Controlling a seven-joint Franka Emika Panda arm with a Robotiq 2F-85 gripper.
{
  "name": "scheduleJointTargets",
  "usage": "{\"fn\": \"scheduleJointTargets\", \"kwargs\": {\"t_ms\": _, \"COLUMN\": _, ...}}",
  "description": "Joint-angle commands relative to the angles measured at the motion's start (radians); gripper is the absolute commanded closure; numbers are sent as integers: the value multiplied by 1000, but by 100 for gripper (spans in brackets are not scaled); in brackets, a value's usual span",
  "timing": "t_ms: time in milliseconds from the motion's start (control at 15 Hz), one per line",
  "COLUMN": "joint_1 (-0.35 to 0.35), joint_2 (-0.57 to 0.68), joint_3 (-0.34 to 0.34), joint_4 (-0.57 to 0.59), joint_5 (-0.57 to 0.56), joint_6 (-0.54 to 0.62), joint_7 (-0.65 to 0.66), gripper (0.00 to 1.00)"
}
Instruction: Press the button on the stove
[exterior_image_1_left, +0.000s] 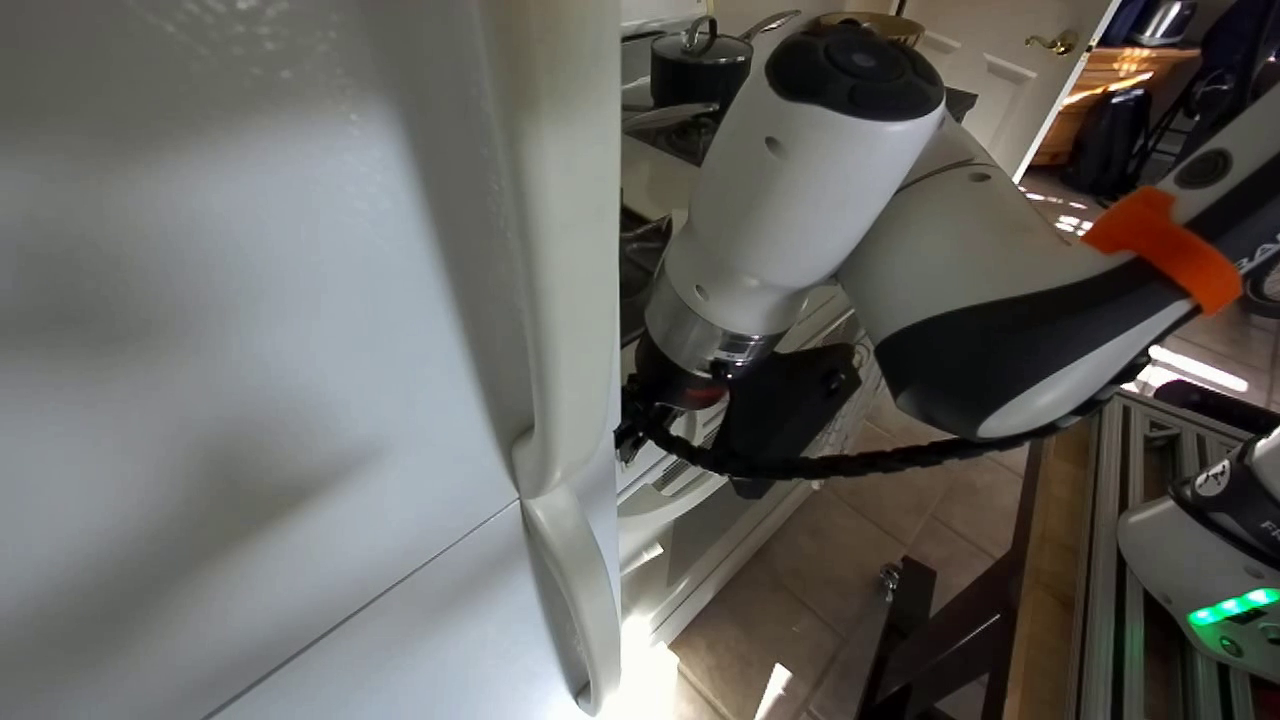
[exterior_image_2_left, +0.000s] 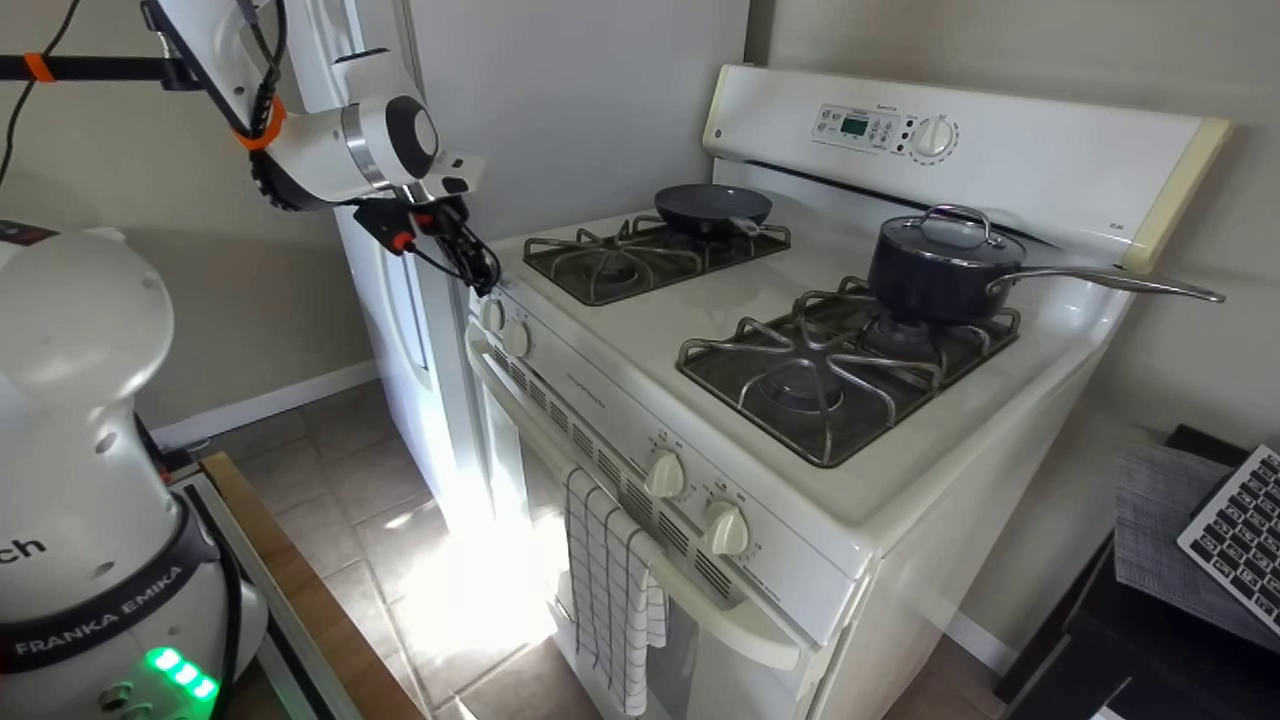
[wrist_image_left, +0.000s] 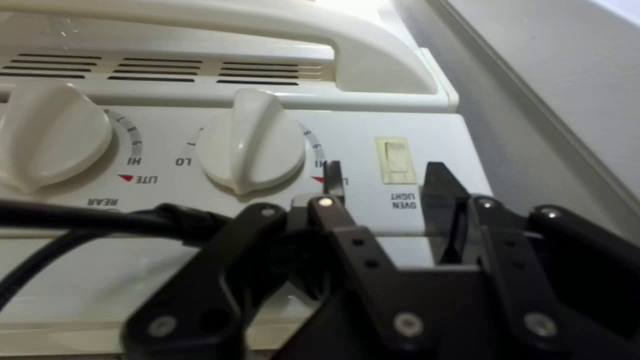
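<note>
Gripper (wrist_image_left: 385, 174) tilted nose-down, fingers (wrist_image_left: 334, 179) parted with a visible gap between them. Wrist (exterior_image_1_left: 780, 190) sits just above it, forearm (exterior_image_2_left: 215, 50) higher up and slanting down toward it, black cable (exterior_image_1_left: 830, 467) running back from it along the arm (exterior_image_2_left: 322, 158). Base (exterior_image_2_left: 60, 690) well apart from it, status lights (exterior_image_2_left: 183, 673) green from here.

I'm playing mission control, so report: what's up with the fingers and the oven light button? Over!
Fingers open. Oven-light button visible between their tips in the wrist view, neither tip covering it. Nothing seen in the way.
</note>
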Motion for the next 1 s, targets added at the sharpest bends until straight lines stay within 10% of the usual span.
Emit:
{"fn": "scheduleJointTargets", "kwargs": {"t_ms": 0, "joint_1": 25, "joint_2": -37, "joint_3": -49, "joint_4": -14, "joint_5": -71, "joint_6": -61, "joint_7": 128, "gripper": 21}}
{"fn": "scheduleJointTargets", "kwargs": {"t_ms": 267, "joint_1": -91, "joint_2": -68, "joint_3": 59, "joint_4": -28, "joint_5": -87, "joint_6": -86, "joint_7": 135, "gripper": 1}}
{"fn": "scheduleJointTargets", "kwargs": {"t_ms": 333, "joint_1": -23, "joint_2": -77, "joint_3": -10, "joint_4": -39, "joint_5": -74, "joint_6": -79, "joint_7": 138, "gripper": 0}}
{"fn": "scheduleJointTargets", "kwargs": {"t_ms": 400, "joint_1": -133, "joint_2": -90, "joint_3": 97, "joint_4": -49, "joint_5": -88, "joint_6": -85, "joint_7": 150, "gripper": 0}}
{"fn": "scheduleJointTargets", "kwargs": {"t_ms": 467, "joint_1": -51, "joint_2": -101, "joint_3": 16, "joint_4": -61, "joint_5": -73, "joint_6": -78, "joint_7": 144, "gripper": 0}}
{"fn": "scheduleJointTargets", "kwargs": {"t_ms": 933, "joint_1": -64, "joint_2": -191, "joint_3": 31, "joint_4": -129, "joint_5": -70, "joint_6": -75, "joint_7": 128, "gripper": 0}}
